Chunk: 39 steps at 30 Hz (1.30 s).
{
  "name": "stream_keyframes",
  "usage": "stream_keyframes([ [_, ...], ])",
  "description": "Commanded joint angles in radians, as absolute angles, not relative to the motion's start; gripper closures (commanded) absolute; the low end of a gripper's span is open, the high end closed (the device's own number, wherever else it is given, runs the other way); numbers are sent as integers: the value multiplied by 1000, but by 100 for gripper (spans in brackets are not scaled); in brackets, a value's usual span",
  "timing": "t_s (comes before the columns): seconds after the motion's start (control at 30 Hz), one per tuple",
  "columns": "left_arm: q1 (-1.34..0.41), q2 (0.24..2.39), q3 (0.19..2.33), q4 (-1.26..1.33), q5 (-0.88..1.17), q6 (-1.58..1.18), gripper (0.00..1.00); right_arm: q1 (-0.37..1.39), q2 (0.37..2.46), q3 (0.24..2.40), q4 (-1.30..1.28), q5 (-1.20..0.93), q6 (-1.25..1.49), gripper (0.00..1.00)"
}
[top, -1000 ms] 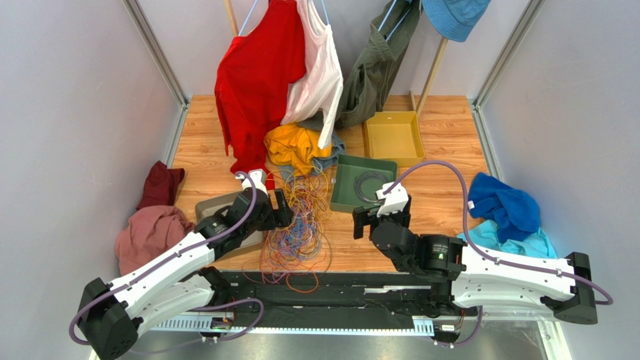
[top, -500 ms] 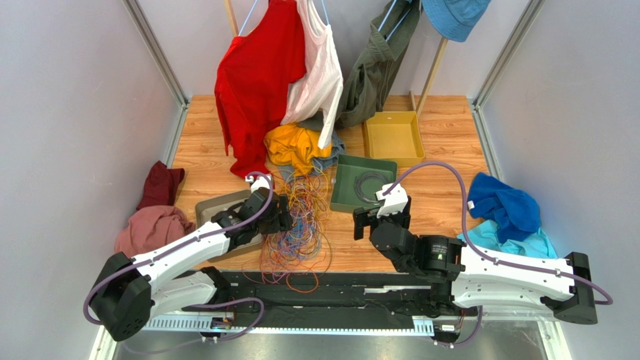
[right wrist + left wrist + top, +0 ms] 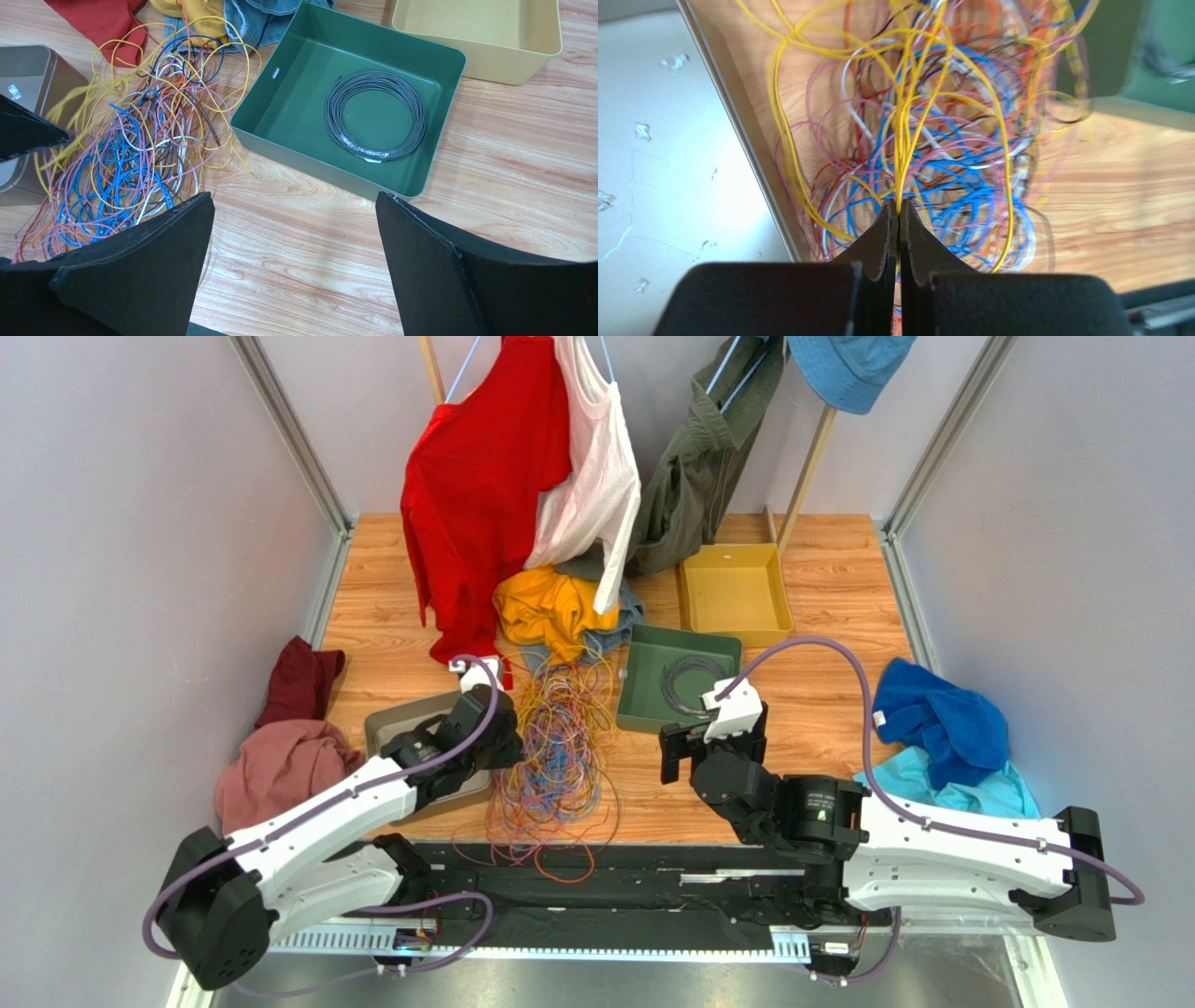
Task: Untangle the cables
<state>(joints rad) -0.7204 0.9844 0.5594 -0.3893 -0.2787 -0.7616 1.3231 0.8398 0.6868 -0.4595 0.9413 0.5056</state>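
Seen from above: my left arm (image 3: pixel 337 812) & right arm (image 3: pixel 954 847), white shells w/ black joints & black bases, small dark screws dotting the white links. A lilac hose (image 3: pixel 814 639) runs along each. White camera block (image 3: pixel 739 711) at each wrist. My left gripper (image 3: pixel 899 210) & right gripper (image 3: pixel 293 196): matte black, wedge-shaped fingers.

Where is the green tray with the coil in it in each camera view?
Top external: green tray at the centre, slightly right.
Left wrist: green tray blurred in the top right corner.
Right wrist: green tray at upper centre, with the coil lying inside it.
Shared landmark: the cables, just left of the tray in every view.
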Motion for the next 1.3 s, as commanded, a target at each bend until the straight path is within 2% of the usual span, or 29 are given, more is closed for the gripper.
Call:
stream_keyframes([
  [0.0, -724, 856, 664, -461, -281, -735, 100, 1322, 813, 692, -465, 954, 543, 9],
  [0.13, -724, 747, 805, -462, -201, -677, 100, 1322, 802, 695, -476, 948, 572, 12],
  [0.27, -729, 739, 984, -492, -114, -637, 100, 1322, 769, 686, -480, 947, 612, 12],
  [0.4, -805, 826, 1158, -532, -113, -594, 100, 1322, 701, 658, -454, 890, 606, 12],
  [0.6, -1084, 1041, 1484, -630, -270, -476, 100, 1322, 608, 649, -463, 862, 601, 13],
  [0.7, -1112, 1106, 1554, -666, -281, -454, 100, 1322, 569, 667, -488, 851, 604, 13],
  [0.87, -1112, 1089, 1464, -654, -305, -480, 100, 1322, 445, 669, -447, 804, 568, 14],
  [1.0, -1111, 1049, 1333, -618, -288, -495, 100, 1322, 376, 649, -279, 692, 508, 14],
  [1.27, -1112, 1043, 1279, -597, -238, -495, 100, 1319, 575, 738, -111, 614, 503, 11],
])
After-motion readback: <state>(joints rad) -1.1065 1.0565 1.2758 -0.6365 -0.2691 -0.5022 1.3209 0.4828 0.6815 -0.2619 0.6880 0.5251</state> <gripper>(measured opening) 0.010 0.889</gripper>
